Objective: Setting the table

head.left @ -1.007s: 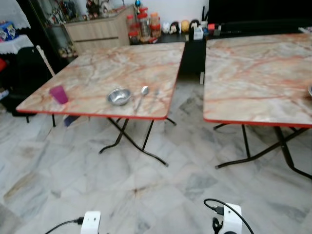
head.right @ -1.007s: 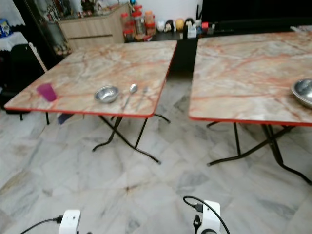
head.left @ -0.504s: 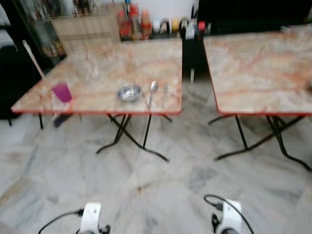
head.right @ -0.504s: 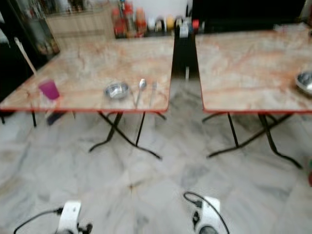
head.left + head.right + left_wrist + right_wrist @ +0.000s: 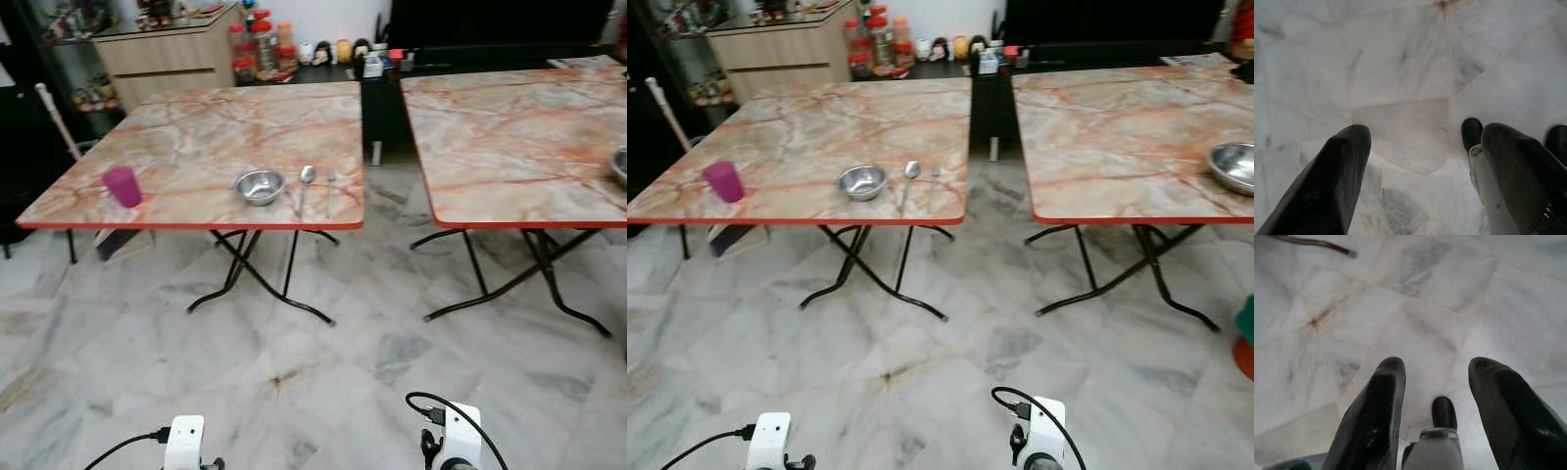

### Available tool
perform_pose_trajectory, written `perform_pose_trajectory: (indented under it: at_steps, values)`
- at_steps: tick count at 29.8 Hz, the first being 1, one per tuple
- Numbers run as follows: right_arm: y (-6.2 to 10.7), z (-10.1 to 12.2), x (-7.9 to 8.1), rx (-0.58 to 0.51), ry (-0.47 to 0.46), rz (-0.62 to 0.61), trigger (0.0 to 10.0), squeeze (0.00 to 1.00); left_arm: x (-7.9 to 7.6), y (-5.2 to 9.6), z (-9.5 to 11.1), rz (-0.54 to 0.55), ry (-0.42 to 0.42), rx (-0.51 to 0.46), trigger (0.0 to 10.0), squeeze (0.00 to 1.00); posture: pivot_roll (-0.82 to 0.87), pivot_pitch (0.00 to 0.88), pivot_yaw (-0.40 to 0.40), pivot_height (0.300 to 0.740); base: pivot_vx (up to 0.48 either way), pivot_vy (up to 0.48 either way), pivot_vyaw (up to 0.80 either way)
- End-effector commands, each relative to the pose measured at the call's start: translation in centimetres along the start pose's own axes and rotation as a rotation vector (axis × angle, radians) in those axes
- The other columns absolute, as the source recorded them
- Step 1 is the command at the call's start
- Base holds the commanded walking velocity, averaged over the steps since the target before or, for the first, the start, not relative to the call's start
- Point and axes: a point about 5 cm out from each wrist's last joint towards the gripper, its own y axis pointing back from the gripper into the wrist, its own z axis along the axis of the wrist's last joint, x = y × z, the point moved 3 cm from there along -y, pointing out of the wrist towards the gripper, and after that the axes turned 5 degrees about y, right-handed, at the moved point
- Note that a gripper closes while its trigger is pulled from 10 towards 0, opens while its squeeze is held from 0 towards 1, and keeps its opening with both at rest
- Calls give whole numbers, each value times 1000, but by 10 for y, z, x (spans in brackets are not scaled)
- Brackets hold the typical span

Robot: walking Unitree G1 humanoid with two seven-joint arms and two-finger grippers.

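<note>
Both arms hang idle over the floor (image 5: 294, 372), left gripper (image 5: 1420, 147) and right gripper (image 5: 1435, 377) fingers spread. At eleven o'clock: cup (image 5: 122, 186), bowl (image 5: 260, 186), spoon (image 5: 305, 181).

Bare marble floor (image 5: 294, 362) stretches between the robot and both benches, and a narrow aisle (image 5: 392, 186) runs between the left bench (image 5: 245, 127) and the right bench (image 5: 509, 117). On the left bench the near edge is broken by a purple cup (image 5: 122, 186), a steel bowl (image 5: 260, 186) and a spoon (image 5: 305, 181) just beside it, with bare top behind them. Crossed black legs (image 5: 260, 279) block the space under each bench (another bowl (image 5: 1234, 166) sits at the right bench's far right side).
</note>
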Motion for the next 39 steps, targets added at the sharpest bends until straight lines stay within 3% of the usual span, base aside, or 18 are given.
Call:
perform_pose_trajectory:
  at_steps: [1, 20, 22, 39]
  values:
    - [-1, 3, 2, -1, -16, 7, 10000, 0, 1, 0, 3, 10, 15, -15, 10000, 0, 28, 0, 104, 740, 469, 0, 0]
    - [0, 3, 7, -12, 29, 23, 10000, 0, 3, -1, 7, 17, 20, -21, 10000, 0, 36, 0, 109, 740, 469, 0, 12]
    - [0, 2, 7, -8, -4, 19, 10000, 0, 4, 0, 6, 19, 23, -21, 10000, 0, 36, 0, 106, 740, 469, 0, 0]
    - [-1, 5, -1, -10, 38, 22, 10000, 0, -3, 0, 2, 7, 74, -13, 10000, 0, 31, 0, 61, 740, 450, 0, 0]
